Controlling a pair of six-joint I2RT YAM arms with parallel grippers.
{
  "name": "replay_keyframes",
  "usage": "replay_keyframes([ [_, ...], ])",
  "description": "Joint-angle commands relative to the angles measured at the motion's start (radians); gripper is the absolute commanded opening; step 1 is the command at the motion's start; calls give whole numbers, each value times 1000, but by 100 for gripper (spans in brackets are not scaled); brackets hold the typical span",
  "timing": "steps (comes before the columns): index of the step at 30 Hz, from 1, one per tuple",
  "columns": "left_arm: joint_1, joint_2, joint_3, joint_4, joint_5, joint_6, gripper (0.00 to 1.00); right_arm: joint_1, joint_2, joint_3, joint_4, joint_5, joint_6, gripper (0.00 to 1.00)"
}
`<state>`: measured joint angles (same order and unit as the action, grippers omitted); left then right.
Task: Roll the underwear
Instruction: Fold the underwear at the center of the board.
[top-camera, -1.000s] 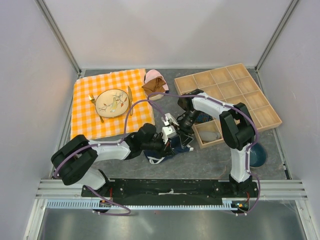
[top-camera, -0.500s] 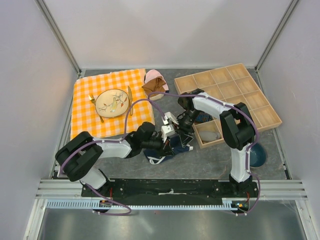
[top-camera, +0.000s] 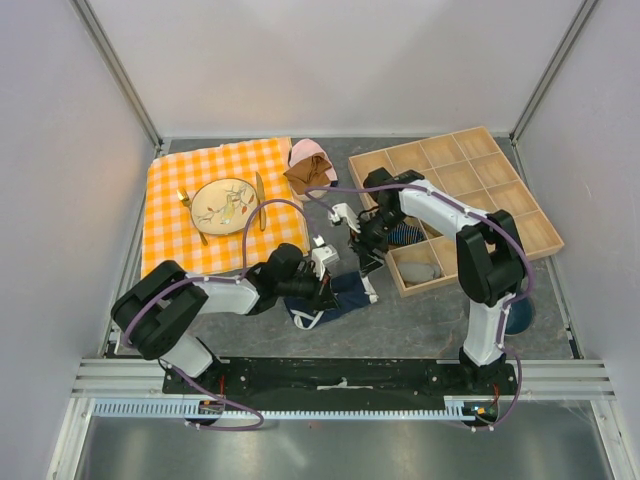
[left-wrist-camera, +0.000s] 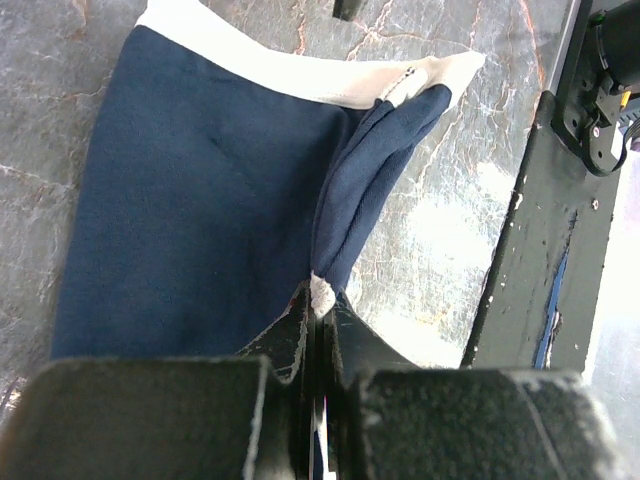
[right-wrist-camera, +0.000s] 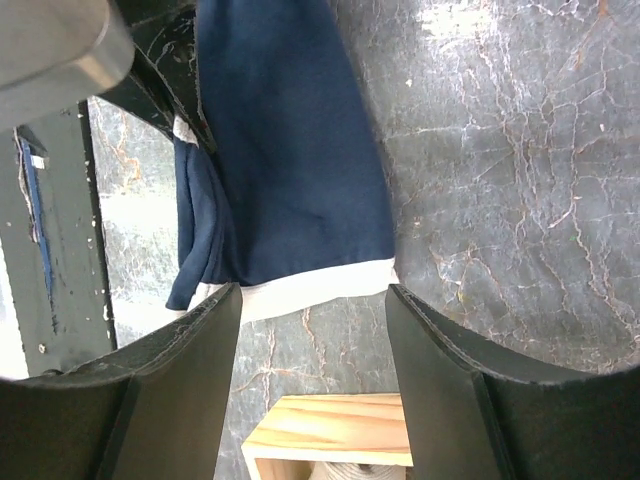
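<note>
The navy underwear with a white trim lies on the grey table between the arms. In the left wrist view it spreads flat, with one folded edge running into the jaws. My left gripper is shut on that edge at the middle of the underwear's front side. My right gripper is open and empty, held above the trim end of the underwear and beside the wooden tray's corner.
A wooden compartment tray stands at the right, holding a striped dark-blue roll and a grey roll. Brown and pink garments lie at the back. An orange checked cloth bears a plate and cutlery. A blue bowl sits at the right.
My right gripper has opened wider and drawn back toward the tray. My left gripper has shifted slightly left, still pinching the cloth, which now lies flatter.
</note>
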<state>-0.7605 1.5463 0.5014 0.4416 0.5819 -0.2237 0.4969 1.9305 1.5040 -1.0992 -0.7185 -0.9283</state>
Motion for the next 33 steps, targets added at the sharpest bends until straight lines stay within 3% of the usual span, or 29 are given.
replay_keyframes([
  [1, 1, -2, -9, 8, -25, -45, 2, -12, -37, -33, 15, -62, -38, 68],
  [7, 7, 14, 5, -3, -33, -54, 2, -6, -111, -94, -85, -148, -223, 70],
  [11, 18, 18, 6, -6, -39, -65, 2, 6, -154, -133, -87, -148, -254, 72],
  [17, 29, 26, 9, -9, -37, -75, 2, 35, -142, -168, -62, -124, -230, 74],
  [25, 33, 28, 3, -4, -30, -83, 2, 72, -165, -261, 146, -41, -51, 76],
  [33, 41, 26, -4, 8, -27, -100, 2, 80, -148, -288, 183, 7, -18, 66],
])
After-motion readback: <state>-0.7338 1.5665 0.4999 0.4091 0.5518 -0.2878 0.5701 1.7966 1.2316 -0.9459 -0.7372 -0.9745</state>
